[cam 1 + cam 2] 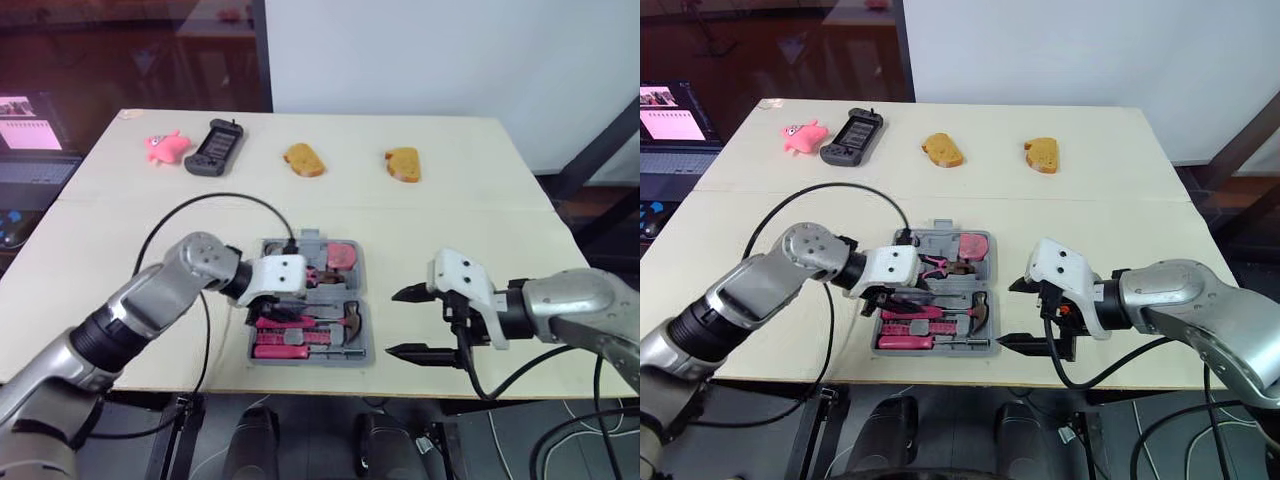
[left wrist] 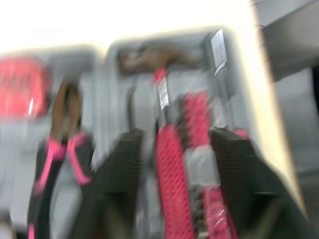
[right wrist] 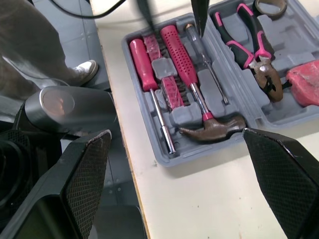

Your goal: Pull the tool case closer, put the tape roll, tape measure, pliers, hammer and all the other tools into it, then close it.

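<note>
1. The left gripper (image 1: 270, 308) reaches into the case from 9 o'clock. Its black fingers (image 2: 119, 189) stand apart, one on each side of the hammer's handle. We cannot tell whether they touch it.
2. The right gripper (image 1: 410, 322) hangs empty over bare tabletop. Its jaws are spread wide, at 3 o'clock from the case and just beside it, but apart from it.
3. The grey plastic tool case (image 1: 362, 352) lies open on the cream rectangular table (image 1: 480, 220). We see it close to the table's near edge, between the two grippers.
4. In its moulded slots lies a pink-handled hammer (image 3: 182, 59) with a brown head.
5. A pink-handled screwdriver (image 3: 139, 64) sits beside the hammer. Pink-and-black pliers (image 3: 249, 45) and a red rounded tape measure (image 3: 304, 82) fill the far compartments.
6. A black cable (image 1: 200, 200) loops over the table at 10 o'clock from the case.
7. Along the far edge, well apart from the case, lies one brown bread slice (image 1: 304, 159) at 12 o'clock. A second bread slice (image 1: 403, 164) lies at 1 o'clock.
8. A black handheld console (image 1: 214, 147) and a pink plush toy (image 1: 166, 147) rest at 11 o'clock.
</note>
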